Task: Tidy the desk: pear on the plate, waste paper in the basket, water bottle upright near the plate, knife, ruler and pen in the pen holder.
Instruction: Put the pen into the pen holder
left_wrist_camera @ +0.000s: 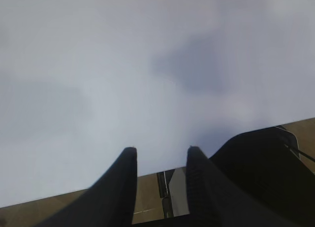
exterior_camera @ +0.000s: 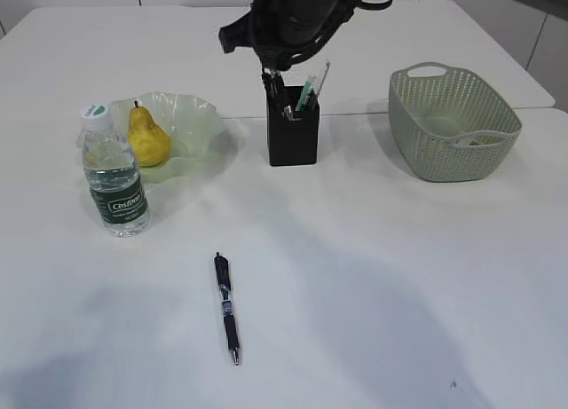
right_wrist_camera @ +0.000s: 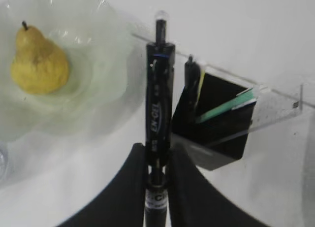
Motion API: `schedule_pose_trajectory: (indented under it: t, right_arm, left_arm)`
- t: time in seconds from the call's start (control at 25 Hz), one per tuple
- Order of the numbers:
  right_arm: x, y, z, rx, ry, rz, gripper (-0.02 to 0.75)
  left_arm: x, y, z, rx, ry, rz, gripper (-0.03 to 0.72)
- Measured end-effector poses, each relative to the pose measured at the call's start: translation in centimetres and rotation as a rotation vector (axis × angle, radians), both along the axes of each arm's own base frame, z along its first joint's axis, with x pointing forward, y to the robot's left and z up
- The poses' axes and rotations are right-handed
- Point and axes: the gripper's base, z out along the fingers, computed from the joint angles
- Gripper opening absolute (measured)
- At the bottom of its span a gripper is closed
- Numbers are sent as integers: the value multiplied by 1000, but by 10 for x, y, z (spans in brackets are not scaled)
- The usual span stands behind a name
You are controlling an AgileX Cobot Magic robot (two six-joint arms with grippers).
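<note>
Right wrist view: claw (right_wrist_camera: 156, 160) grips black pen (right_wrist_camera: 158, 104); exterior shows it too.

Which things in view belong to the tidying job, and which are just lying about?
Job: pear, plate, water bottle, pen holder, ruler, basket, held pen in the right gripper, second pen on the desk.
Lying about: nothing that shows.

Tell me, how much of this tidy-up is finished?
Mostly done. The pear sits on the plate, the water bottle stands upright beside it, and the pen holder already holds a ruler and other items. The right gripper holds a pen near the holder. Another pen lies on the desk. The basket contents are unclear.
</note>
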Motion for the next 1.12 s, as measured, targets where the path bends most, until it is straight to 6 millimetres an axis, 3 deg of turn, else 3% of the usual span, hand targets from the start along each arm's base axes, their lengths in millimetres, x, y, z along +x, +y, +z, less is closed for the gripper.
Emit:
schedule_pose_trajectory:
  t: [0.32, 0.52, 0.88, 1.12]
  right_arm:
    - [34, -49, 14, 53, -183, -71, 92]
    - [42, -48, 11, 83, -335, -30, 92]
    - [47, -49, -35, 176, -552, 44, 92]
    - [49, -47, -44, 244, -672, 72, 92]
  left_arm:
    - [0, 0, 0, 0, 0, 0, 239]
    - [2, 0, 1, 1, -25, 3, 239]
    - [3, 0, 1, 0, -31, 4, 239]
    - [3, -1, 1, -14, -32, 5, 239]
